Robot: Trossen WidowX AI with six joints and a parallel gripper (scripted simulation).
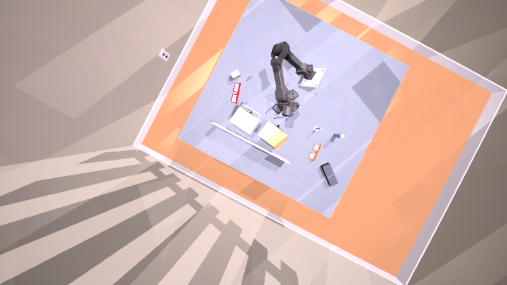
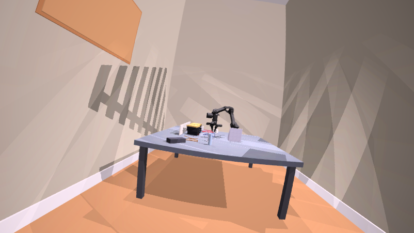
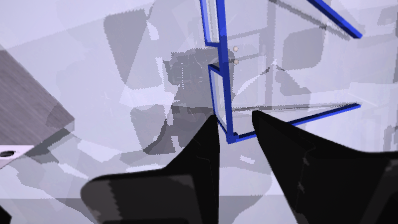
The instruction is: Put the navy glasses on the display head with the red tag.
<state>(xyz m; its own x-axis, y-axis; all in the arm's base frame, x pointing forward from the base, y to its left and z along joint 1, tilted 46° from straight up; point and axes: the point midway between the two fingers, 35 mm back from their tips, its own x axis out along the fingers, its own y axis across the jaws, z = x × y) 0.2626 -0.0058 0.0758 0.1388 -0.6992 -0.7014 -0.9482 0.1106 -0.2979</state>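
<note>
Grabbing came next: the pincer [image 1: 286, 109] [image 2: 213, 130] [image 3: 234, 118] was a bit spread and held nothing, over the navy glasses [image 1: 278, 117] [image 2: 208, 134] [image 3: 224, 79] inside the surface's [image 1: 336, 50] [image 2: 213, 156] [image 3: 100, 4] edges, and likely needed to sink and squeeze.

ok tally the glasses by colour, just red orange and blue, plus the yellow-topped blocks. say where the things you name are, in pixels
red glasses [image 1: 235, 93] [image 2: 207, 131]: 1
orange glasses [image 1: 317, 152] [image 2: 191, 139]: 1
blue glasses [image 1: 278, 117] [image 2: 208, 134] [image 3: 225, 74]: 1
yellow-topped blocks [image 1: 244, 120] [image 1: 271, 133] [image 2: 194, 125]: 2
total: 5
</note>
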